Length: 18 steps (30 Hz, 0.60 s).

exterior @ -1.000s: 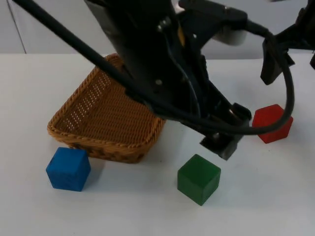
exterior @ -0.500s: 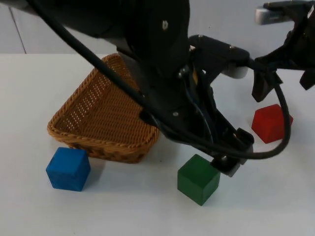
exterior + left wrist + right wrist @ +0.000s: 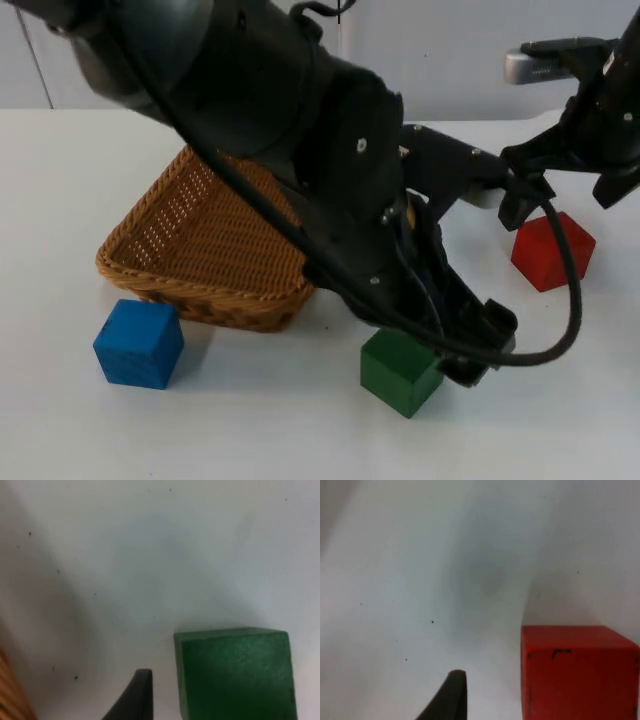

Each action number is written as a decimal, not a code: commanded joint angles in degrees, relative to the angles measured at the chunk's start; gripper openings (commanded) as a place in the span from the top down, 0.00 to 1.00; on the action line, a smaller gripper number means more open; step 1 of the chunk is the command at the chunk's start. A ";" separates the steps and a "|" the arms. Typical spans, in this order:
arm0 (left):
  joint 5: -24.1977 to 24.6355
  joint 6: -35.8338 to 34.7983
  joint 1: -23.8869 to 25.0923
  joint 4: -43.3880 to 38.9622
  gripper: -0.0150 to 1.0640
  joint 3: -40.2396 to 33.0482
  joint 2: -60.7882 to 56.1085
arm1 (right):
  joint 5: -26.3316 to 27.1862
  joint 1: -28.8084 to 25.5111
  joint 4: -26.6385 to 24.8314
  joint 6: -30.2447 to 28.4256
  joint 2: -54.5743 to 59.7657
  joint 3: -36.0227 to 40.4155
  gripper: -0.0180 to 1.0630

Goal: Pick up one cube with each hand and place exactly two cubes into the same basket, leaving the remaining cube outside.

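change: left end effector (image 3: 470, 350) has dropped lower and forward since the earlier frames, now right at the green cube (image 3: 401, 372); right end effector (image 3: 560, 195) has come down from the back toward the red cube (image 3: 553, 250).
meaning: both arms closing on their cubes, nothing lifted yet; pick phase, basket still has no cube in it.
left end effector: low beside the green cube's right side; left wrist view shows one black fingertip (image 3: 135, 695) just beside the cube's face (image 3: 235, 672); gripper open.
right end effector: hovers above and behind the red cube; fingertip (image 3: 447, 695) apart from the cube (image 3: 577, 672); gripper open.
green cube: on the worktop (image 3: 560, 400), front centre, a corner turned toward the camera; cube, so no long axis.
red cube: on worktop at right, also turned corner-on.
blue cube (image 3: 139, 342): front left, just beside the basket (image 3: 200, 240), untouched.
basket: wicker, flat on the worktop, turned at an angle.
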<state>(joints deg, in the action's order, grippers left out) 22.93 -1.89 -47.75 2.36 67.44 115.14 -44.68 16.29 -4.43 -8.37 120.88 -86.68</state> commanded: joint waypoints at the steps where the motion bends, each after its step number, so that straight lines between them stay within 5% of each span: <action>1: -0.93 -0.50 -0.27 -0.31 0.01 0.31 0.52 | 1.19 0.40 -0.15 -0.27 0.16 -0.39 0.01; 18: -4.70 -0.50 -0.27 -0.70 0.01 0.31 3.56 | 2.26 0.40 -0.35 -0.27 3.43 -0.39 0.01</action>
<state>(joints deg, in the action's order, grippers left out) 18.75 -1.89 -47.75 2.03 67.44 118.51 -42.33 16.29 -4.55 -8.37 123.94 -86.68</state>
